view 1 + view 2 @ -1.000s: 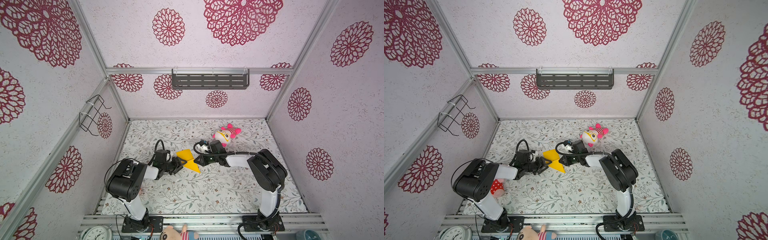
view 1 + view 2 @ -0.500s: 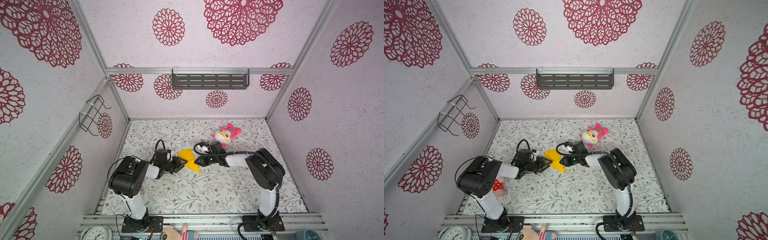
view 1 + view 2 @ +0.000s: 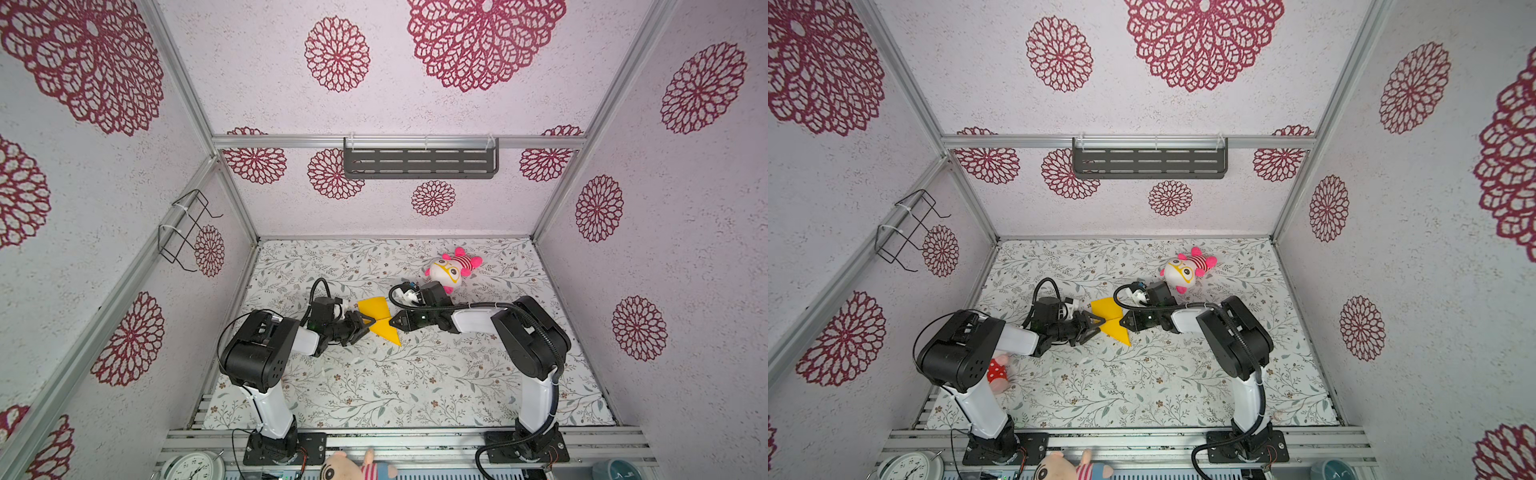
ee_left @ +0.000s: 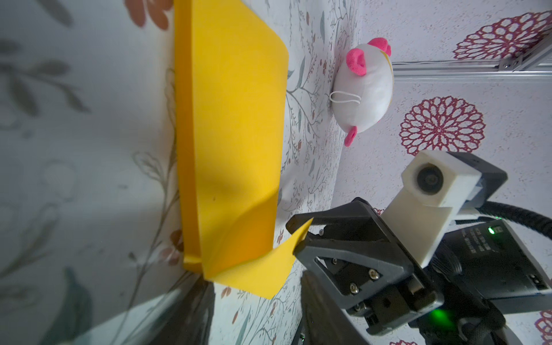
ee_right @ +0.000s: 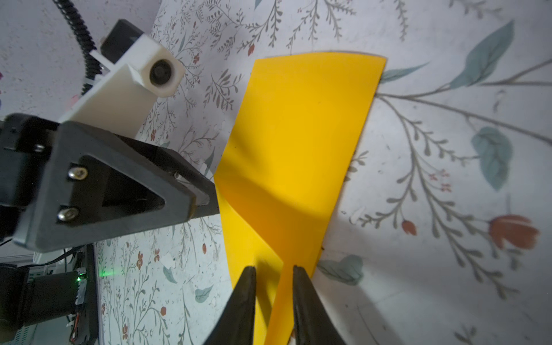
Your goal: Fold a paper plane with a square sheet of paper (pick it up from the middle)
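Right wrist view: right pincer (image 5: 273,270), narrowly parted, straddles the folded paper (image 5: 298,134) (left pincer (image 3: 368,325) half open).

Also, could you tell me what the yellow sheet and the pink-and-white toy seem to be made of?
The yellow sheet looks like thin matte paper: it holds sharp creases and a lifted corner flap. The pink-and-white toy looks like stuffed plush fabric, probably: rounded and soft-edged, with a white cord loop.
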